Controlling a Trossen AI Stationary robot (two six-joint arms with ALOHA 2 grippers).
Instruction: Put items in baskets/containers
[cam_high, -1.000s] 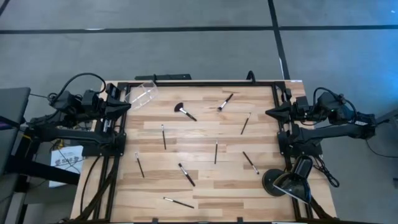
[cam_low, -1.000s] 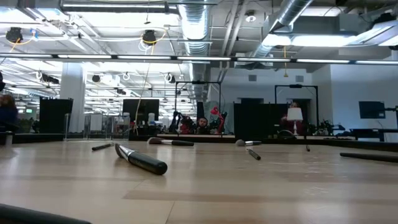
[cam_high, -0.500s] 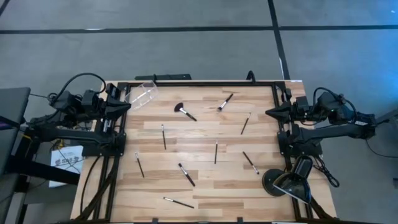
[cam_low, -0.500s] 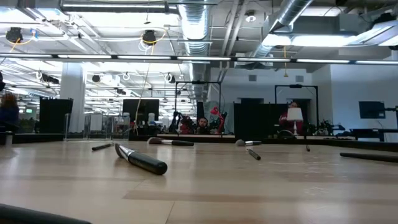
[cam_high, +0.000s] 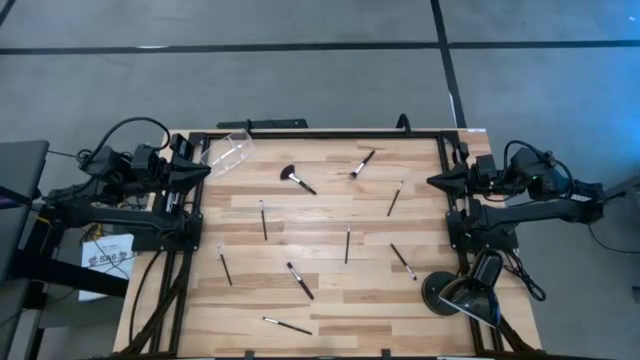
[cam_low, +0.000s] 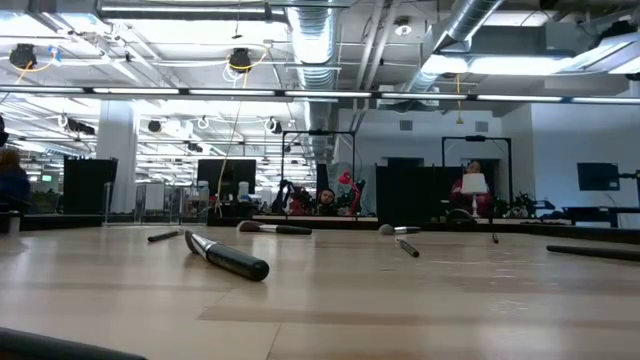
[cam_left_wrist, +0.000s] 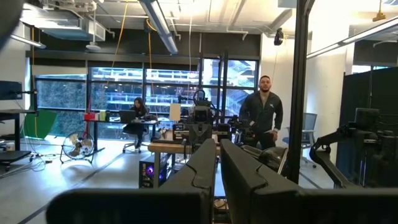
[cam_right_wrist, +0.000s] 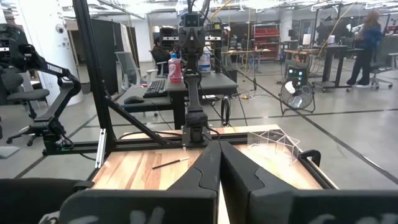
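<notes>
- Waiting at the table's left edge, the left gripper (cam_high: 200, 171) points inward with its fingers pressed together on nothing; the right gripper (cam_high: 436, 181) mirrors it at the right edge, fingers likewise together and empty.
- The clear plastic organizer stands upright at the far left corner, just beside the left gripper, partly over the table's far rim.
- The makeup brushes are scattered flat across the wooden table (cam_high: 330, 300), none in the organizer: the fan brush (cam_high: 295, 178) and a second brush (cam_high: 362, 163) lie far, several lie mid-table, and one brush (cam_high: 286, 325) lies near the front edge.
- Likely risk: a nudge from the left arm could push the organizer off the far corner, since it has little table behind it.
- Thin handles lying flat may slip from a pinch or skid away.
- The black lamp base (cam_high: 445, 293) crowds the near right corner, limiting the right arm there.
- Mid-table offers open room between well-separated brushes.
</notes>
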